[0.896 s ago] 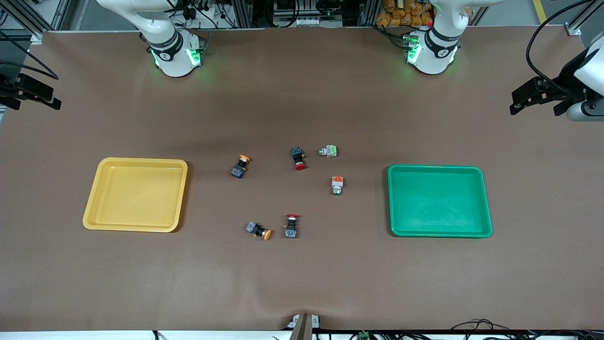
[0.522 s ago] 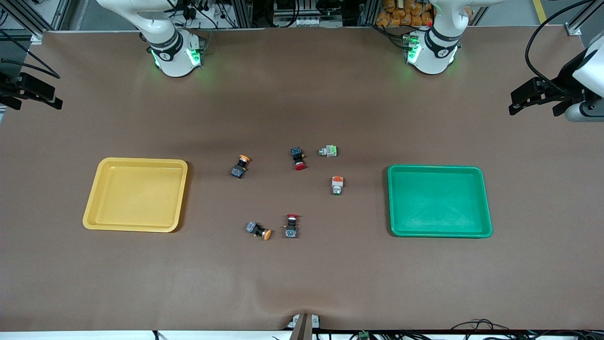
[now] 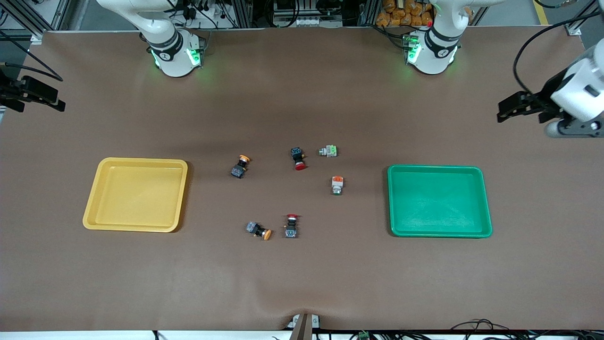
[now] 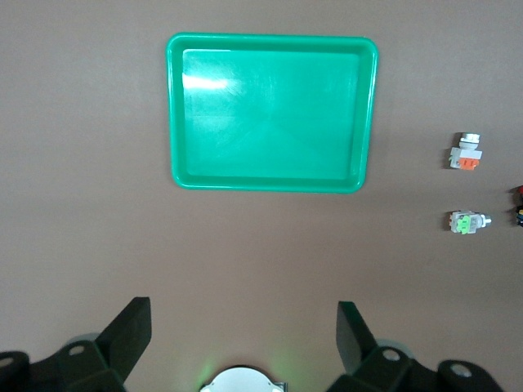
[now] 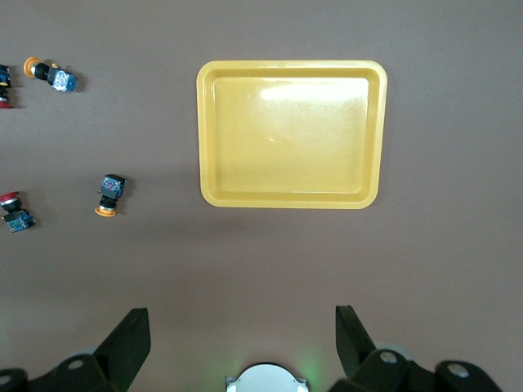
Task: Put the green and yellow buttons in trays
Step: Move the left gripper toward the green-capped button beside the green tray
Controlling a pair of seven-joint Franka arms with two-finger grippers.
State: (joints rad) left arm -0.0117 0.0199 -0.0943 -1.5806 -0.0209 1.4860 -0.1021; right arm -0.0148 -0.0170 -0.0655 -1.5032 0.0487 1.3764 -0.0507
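Front view: four green- and yellow-capped push-button switches [image 3: 337, 185] lay on the brown surface [image 3: 302, 283] between the empty yellow plastic tray [image 3: 136, 194] and green plastic tray [image 3: 439, 200]; nothing sorted yet.

Left wrist view: left gripper [image 4: 243, 327] hung over the surface, jaws wide, empty.

Right wrist view: right gripper [image 5: 243, 327] likewise. First pick pending, calling for a descent.

desk [image 3: 302, 283]: plain brown
yellow tray [image 3: 96, 182]: solid yellow
green tray [image 3: 486, 203]: solid green
yellow buttons [image 3: 239, 167]: orange-yellow caps, black and blue bodies
green buttons [image 3: 328, 151]: green caps, pale grey bodies, one with an orange patch
red buttons [image 3: 298, 158]: red caps, dark bodies
left claw [image 4: 245, 327]: black
right claw [image 5: 243, 327]: black
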